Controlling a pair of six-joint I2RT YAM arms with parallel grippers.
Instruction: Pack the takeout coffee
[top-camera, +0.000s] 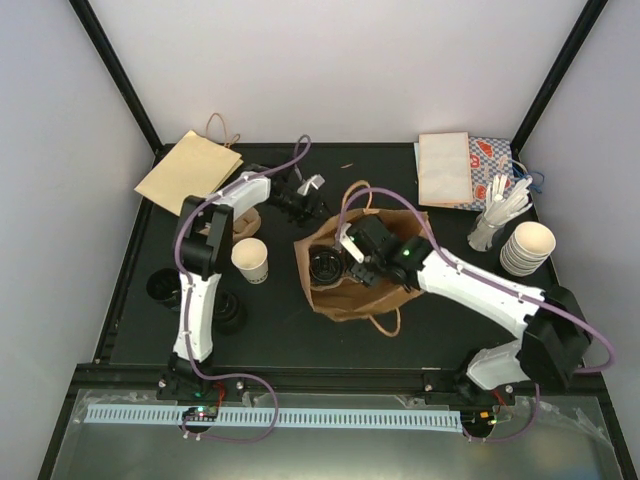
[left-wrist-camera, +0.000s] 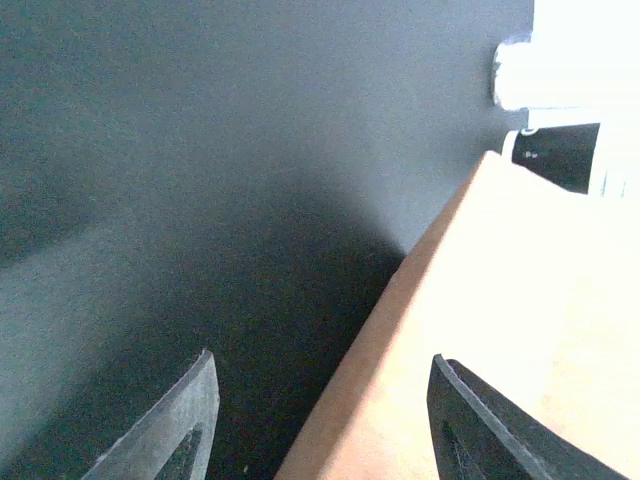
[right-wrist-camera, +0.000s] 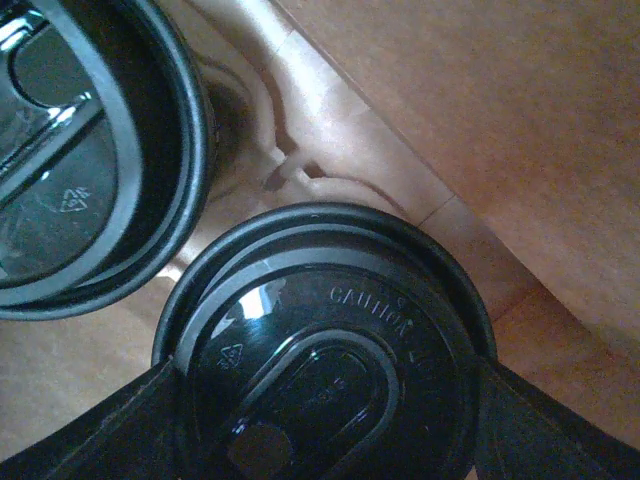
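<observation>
**A:** Where is the small white paper cup (top-camera: 250, 260)?

**B:** It stands upright with no lid on the matte black table (top-camera: 300, 340). It is in the left half, about midway between the near and far edges, just beside the left arm's white forearm. Nothing holds it. Plain white walls (top-camera: 330, 70) close in the table, and black frame posts (top-camera: 115, 70) rise at the far corners.

**A:** And the open brown paper bag (top-camera: 345, 305)?

**B:** It is mid-table, near the cup's right side but apart from it. The right gripper (right-wrist-camera: 325, 368) is down inside it.

**A:** What does the overhead view miss?

**B:** The right wrist view shows that gripper's fingers set against both sides of a black domed lid (right-wrist-camera: 330, 340) embossed "CAUTION", clamped on it. A second black lid (right-wrist-camera: 80, 170) sits just beside it, with moulded brown cardboard (right-wrist-camera: 290, 150) between them. The left wrist view shows the left gripper (left-wrist-camera: 322, 358) by the bag's tan side, jaws parted and holding nothing.

**A:** What shows only from overhead?

**B:** A flat brown paper bag (top-camera: 188, 172) at the far-left corner, a stack of cream cups (top-camera: 527, 247) by the right edge, and two loose black lids (top-camera: 165, 287) by the left edge
</observation>
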